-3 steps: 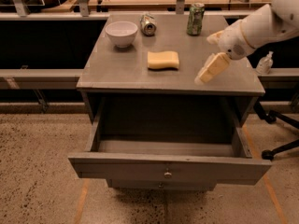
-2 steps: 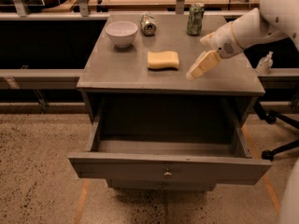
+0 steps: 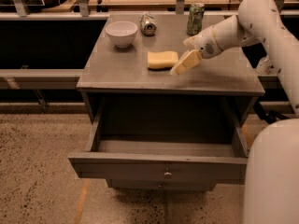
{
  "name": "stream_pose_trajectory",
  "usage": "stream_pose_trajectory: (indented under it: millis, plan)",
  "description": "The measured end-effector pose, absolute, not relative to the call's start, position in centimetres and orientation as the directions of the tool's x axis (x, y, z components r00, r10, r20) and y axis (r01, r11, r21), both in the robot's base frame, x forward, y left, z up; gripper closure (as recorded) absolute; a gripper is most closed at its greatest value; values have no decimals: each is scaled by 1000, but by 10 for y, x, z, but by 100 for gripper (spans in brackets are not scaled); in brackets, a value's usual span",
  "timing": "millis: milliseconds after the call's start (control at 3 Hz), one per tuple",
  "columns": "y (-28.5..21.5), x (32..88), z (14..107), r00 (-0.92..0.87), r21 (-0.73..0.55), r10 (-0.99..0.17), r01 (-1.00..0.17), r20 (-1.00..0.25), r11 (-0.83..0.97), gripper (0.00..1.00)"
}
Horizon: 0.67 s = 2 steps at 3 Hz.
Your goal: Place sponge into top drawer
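The pale yellow sponge (image 3: 162, 59) lies flat on the grey cabinet top (image 3: 121, 71), near its middle. My gripper (image 3: 180, 67) hangs just right of the sponge, low over the top, its yellowish fingers (image 3: 186, 62) pointing down-left toward the sponge's right edge. It holds nothing. The top drawer (image 3: 159, 164) is pulled open below the cabinet top, with a small round knob (image 3: 167, 174) on its front. Its inside looks bare.
A white bowl (image 3: 121, 33) stands at the back left of the cabinet top. A can lying on its side (image 3: 148, 24) and an upright green can (image 3: 195, 18) are at the back. My white arm (image 3: 261, 17) reaches in from the right.
My gripper has moved left across the cabinet top, from well right of the sponge to just beside its right edge. The sponge and the drawer have not moved.
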<state>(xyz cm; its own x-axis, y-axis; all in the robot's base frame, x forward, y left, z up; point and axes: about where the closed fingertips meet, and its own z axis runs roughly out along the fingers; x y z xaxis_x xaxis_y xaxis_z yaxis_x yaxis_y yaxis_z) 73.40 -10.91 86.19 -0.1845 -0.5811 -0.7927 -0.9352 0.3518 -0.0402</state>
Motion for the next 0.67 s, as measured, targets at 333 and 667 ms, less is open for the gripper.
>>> stream_pose_trajectory:
  millis: [333,667]
  plan:
    - [-91,749,857,-152,-40,-557,-947,-816,318,0]
    - [-79,756,849,-128,-44,-547,-956,-827,290,18]
